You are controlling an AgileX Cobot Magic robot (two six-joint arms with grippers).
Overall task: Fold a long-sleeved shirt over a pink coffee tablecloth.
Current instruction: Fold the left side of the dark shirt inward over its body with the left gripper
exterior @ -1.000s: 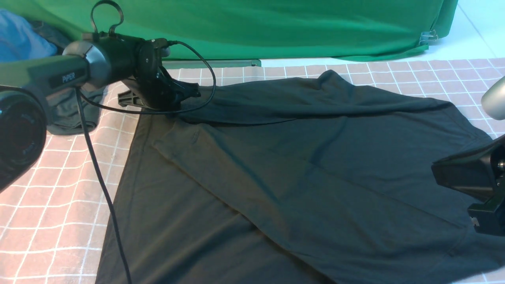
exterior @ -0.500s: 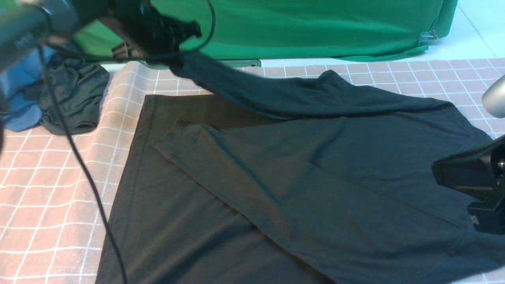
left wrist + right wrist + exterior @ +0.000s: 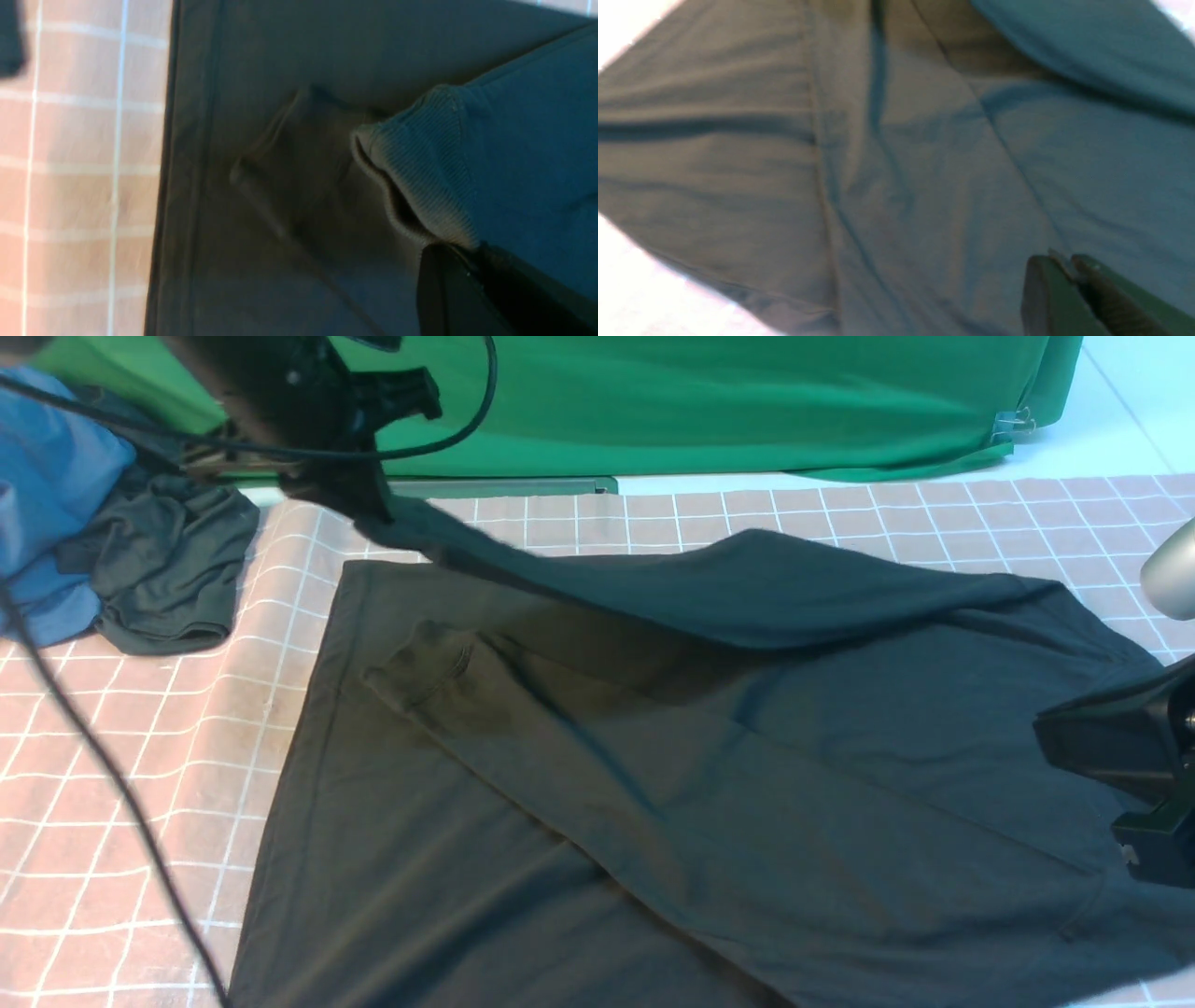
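Observation:
The black long-sleeved shirt [image 3: 709,784] lies spread on the pink coffee tablecloth [image 3: 140,756]. My left gripper [image 3: 366,502], blurred at the far left, is raised above the cloth and shut on the ribbed cuff [image 3: 420,177] of one sleeve [image 3: 653,588]. That sleeve hangs stretched from the gripper back to the shirt's far right shoulder. The left gripper [image 3: 469,249] pinches the cuff's edge. The other sleeve lies folded across the body, its cuff [image 3: 425,663] near the left hem. My right gripper [image 3: 1055,742] hovers over the shirt's right side; the right gripper [image 3: 1062,261] is shut on nothing.
A green cloth [image 3: 653,392] hangs along the back. At the far left lie a blue garment [image 3: 47,485] and a smaller dark grey garment [image 3: 168,569]. The left arm's black cable [image 3: 103,756] dangles over the left of the tablecloth.
My left gripper has risen from the shirt's far left corner with the sleeve cuff, then shifted left, pulling the sleeve up and taut. The right gripper has barely moved.

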